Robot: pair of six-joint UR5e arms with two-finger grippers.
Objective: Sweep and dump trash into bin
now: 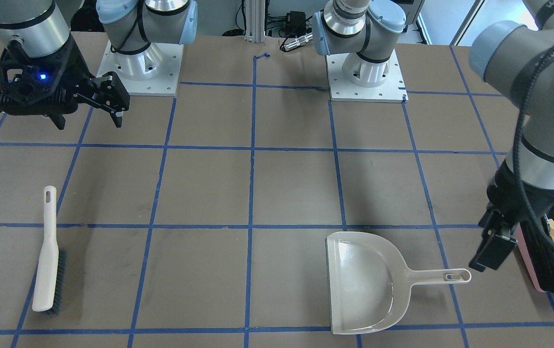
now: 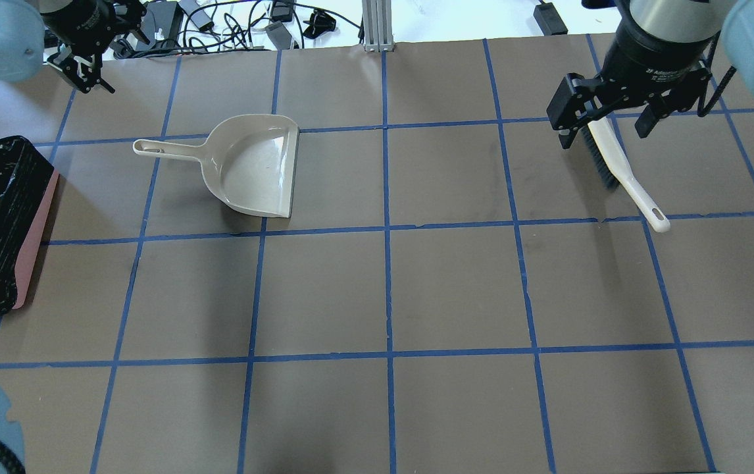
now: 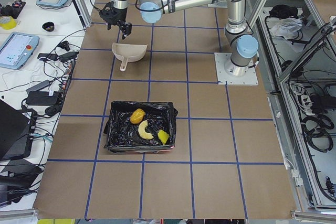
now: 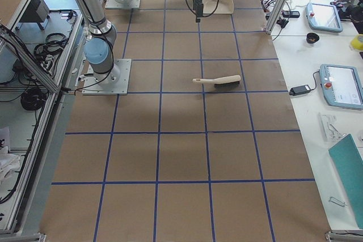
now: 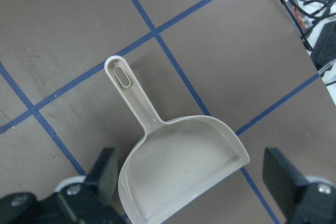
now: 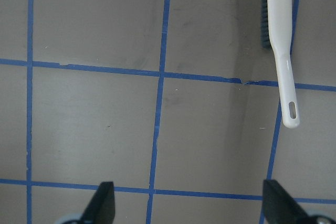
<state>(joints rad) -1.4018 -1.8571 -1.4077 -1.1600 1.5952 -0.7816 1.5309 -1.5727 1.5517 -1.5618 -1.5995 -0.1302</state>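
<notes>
The trash lies inside the bin (image 3: 121,129), a pink container lined with a black bag: the golden-brown roll (image 3: 137,115), the tan croissant (image 3: 144,130) and the yellow sponge (image 3: 164,137). The bin also shows at the left edge of the overhead view (image 2: 33,230). My left gripper (image 2: 84,66) is open and empty, hovering above the handle end of the beige dustpan (image 2: 255,164), which shows empty in the left wrist view (image 5: 184,166). My right gripper (image 2: 607,125) is open and empty, raised beside the handle end of the white brush (image 2: 627,174).
The dustpan (image 1: 364,285) and the brush (image 1: 47,251) both lie flat on the brown table with blue tape grid lines. Cables and devices lie beyond the far table edge (image 2: 219,26). The arm bases (image 1: 144,67) stand at the robot side.
</notes>
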